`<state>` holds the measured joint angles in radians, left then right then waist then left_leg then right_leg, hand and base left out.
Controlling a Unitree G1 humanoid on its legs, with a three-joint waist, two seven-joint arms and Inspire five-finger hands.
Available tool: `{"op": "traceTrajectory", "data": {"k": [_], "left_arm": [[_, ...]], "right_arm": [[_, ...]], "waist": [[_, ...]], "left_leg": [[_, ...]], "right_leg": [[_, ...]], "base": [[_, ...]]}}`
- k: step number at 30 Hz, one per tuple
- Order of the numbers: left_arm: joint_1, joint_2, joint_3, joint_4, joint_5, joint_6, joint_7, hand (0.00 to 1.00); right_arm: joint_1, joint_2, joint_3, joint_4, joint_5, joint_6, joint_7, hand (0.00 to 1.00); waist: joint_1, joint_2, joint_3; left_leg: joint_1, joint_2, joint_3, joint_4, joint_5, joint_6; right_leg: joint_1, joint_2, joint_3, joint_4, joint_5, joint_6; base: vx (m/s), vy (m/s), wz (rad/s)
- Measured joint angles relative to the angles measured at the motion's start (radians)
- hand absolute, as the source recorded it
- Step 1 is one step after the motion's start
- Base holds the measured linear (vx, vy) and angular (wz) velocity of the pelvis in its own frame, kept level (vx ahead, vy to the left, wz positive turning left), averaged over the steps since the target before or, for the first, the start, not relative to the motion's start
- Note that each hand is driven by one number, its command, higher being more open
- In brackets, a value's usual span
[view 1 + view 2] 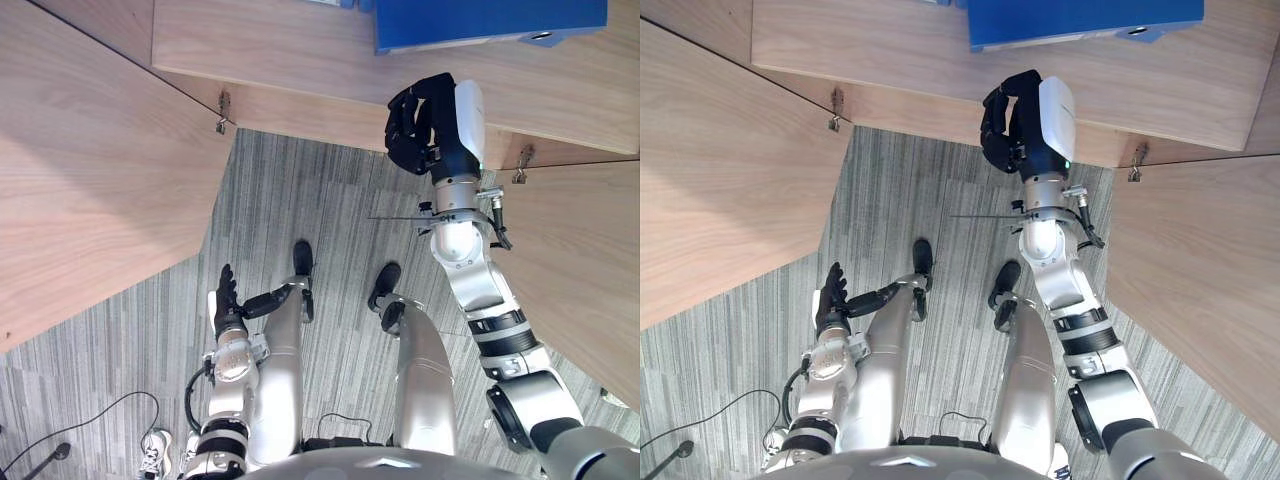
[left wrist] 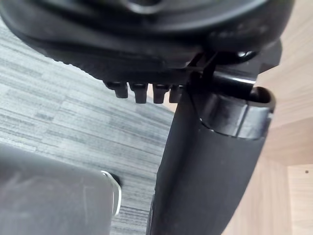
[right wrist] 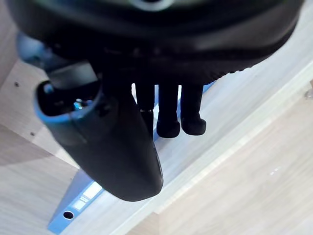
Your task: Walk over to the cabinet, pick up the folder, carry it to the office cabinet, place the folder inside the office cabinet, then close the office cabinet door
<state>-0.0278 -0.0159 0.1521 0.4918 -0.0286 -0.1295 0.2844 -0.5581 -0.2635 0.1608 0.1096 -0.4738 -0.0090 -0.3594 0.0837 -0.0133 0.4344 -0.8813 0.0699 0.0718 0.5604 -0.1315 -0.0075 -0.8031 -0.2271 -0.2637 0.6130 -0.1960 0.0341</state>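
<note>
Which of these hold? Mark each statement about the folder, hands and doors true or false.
1. The folder lies on the shelf. True.
2. The right hand grips the folder. False: it is raised at the shelf's front edge, apart from the folder.
3. The left hand hangs low over the floor, fingers straight. True.
4. Both cabinet doors are shut. False: the left door and the right door stand open.
5. The folder is red. False: it is blue.
</note>
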Motion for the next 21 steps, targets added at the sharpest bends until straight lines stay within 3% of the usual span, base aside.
{"op": "traceTrajectory", "data": {"k": [5,21], "left_arm": [[0.0,-0.001,0.0,-0.01,-0.002,0.0,0.004,1.0],[0.002,0.0,-0.002,-0.061,-0.05,-0.017,0.016,1.0]], "right_arm": [[-0.067,0.007,-0.065,0.078,0.047,0.015,-0.011,0.0],[-0.366,-0.047,-0.06,0.25,0.201,0.041,-0.043,0.0]], "waist": [[0.01,0.001,0.002],[0.025,0.014,0.019]], "left_leg": [[-0.01,-0.006,-0.004,-0.018,0.016,-0.003],[-0.049,-0.04,-0.04,-0.047,0.06,-0.012]], "right_leg": [[-0.015,-0.004,-0.004,0.0,0.0,0.0],[-0.054,-0.035,-0.035,0.031,-0.01,-0.006]], "base": [[0.03,-0.047,0.06],[-0.01,-0.031,0.11]]}}
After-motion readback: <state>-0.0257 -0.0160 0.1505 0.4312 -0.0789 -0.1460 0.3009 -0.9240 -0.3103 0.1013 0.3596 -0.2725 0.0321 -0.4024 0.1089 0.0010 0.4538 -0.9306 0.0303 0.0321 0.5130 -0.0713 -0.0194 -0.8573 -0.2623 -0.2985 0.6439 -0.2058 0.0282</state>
